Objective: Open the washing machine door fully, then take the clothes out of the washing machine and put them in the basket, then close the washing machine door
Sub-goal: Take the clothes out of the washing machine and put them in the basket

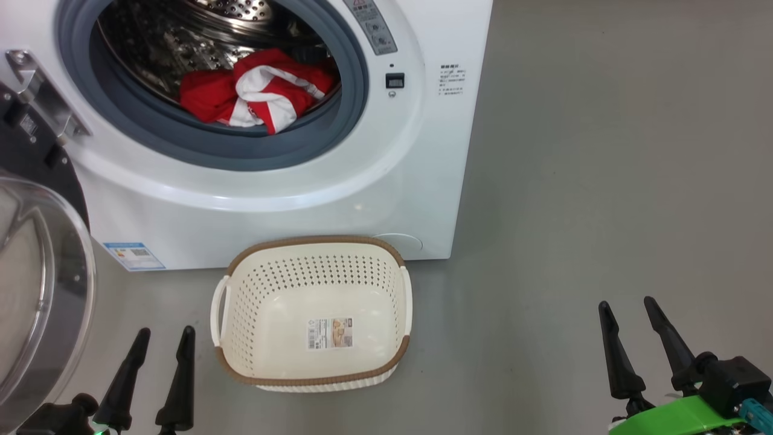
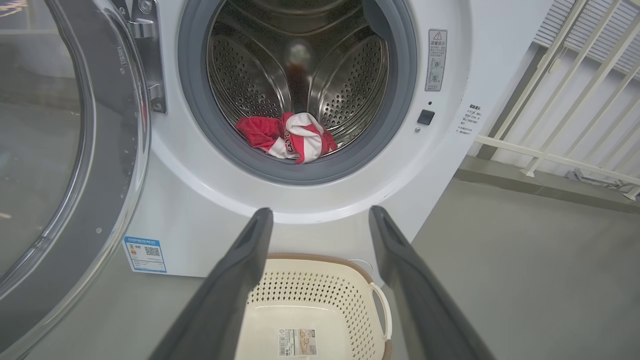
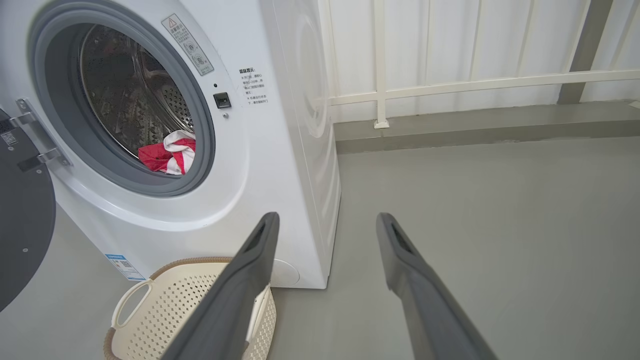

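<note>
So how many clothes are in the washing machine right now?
1 heap in view: the clothes, red and white, bunched at the drum's front bottom behind the gasket. Several garments may be tangled in it; I cannot separate them. The basket holds none.

The drum mouth stands free; the washing machine door juts at left, the basket below.

I am in a laundry spot, a plain bare corner for washing. A big white washing machine stands on a smooth grey floor. Red clothes lie inside the washing machine, a small basket sits right in front of it, and a white rail runs beside it
</note>
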